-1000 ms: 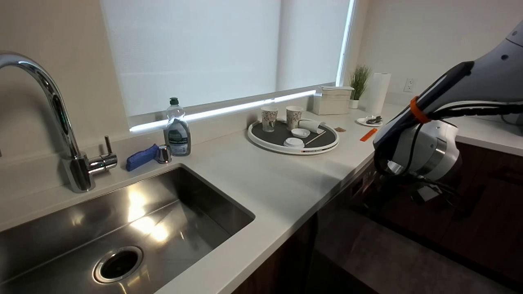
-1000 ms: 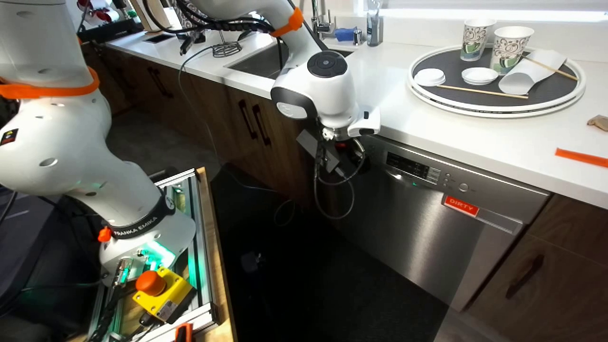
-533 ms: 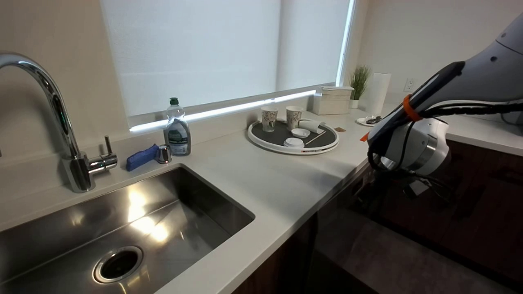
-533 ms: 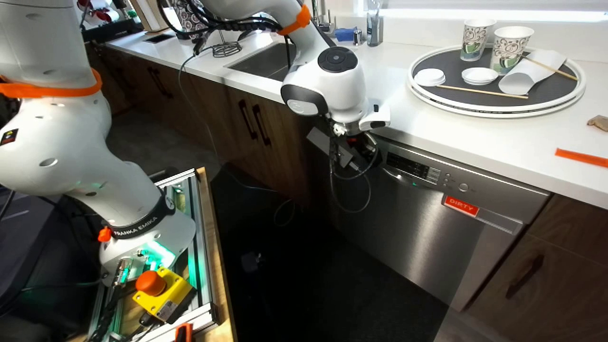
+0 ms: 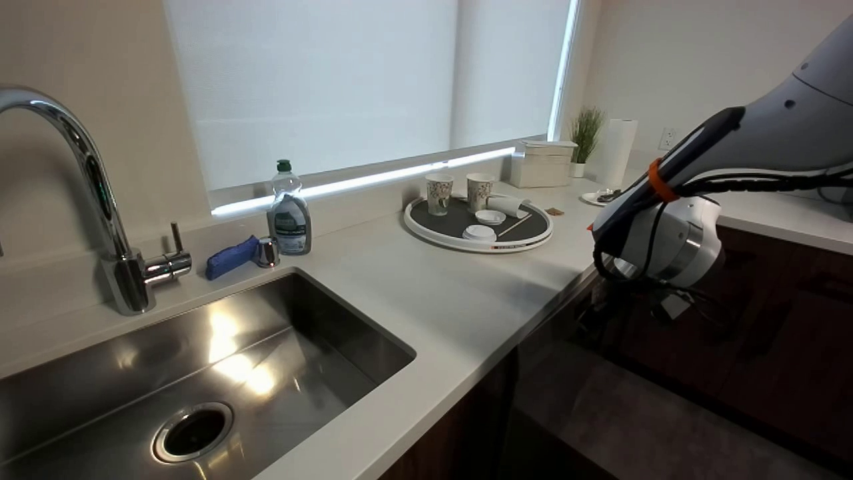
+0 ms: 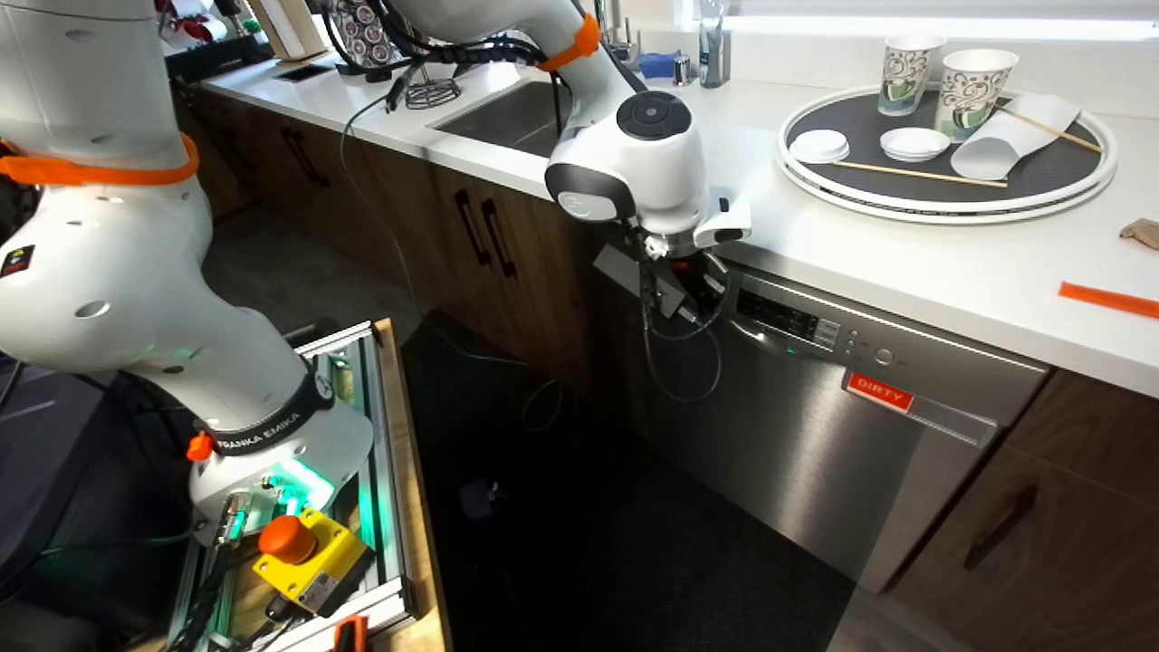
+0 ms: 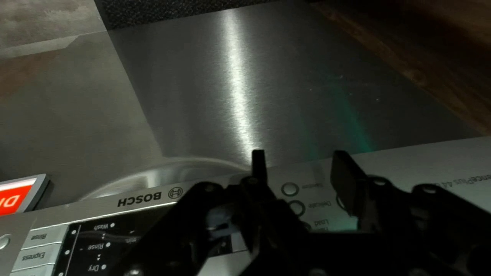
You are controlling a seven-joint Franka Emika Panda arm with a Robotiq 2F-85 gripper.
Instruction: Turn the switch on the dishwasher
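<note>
Below the front edge of the bench [image 6: 797, 228] stands the dishwasher [image 6: 815, 426]. The arm [image 6: 607, 149] slopes down to that edge, wrist bent low, nearer it than a second ago. The end effector [image 7: 299, 165] hangs by the panel [image 6: 924, 356], fingers [image 7: 258, 165] spread apart, round buttons [image 7: 290, 189] showing between them.

two paper cups [image 6: 975, 95] on round tray [image 6: 853, 122] | bottle [image 5: 290, 223] near sink [image 5: 300, 360]

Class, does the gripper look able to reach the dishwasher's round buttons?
Likely yes: in the wrist view, two buttons show between the open gripper's fingers, which partly hide others, but nothing else intervenes.
</note>
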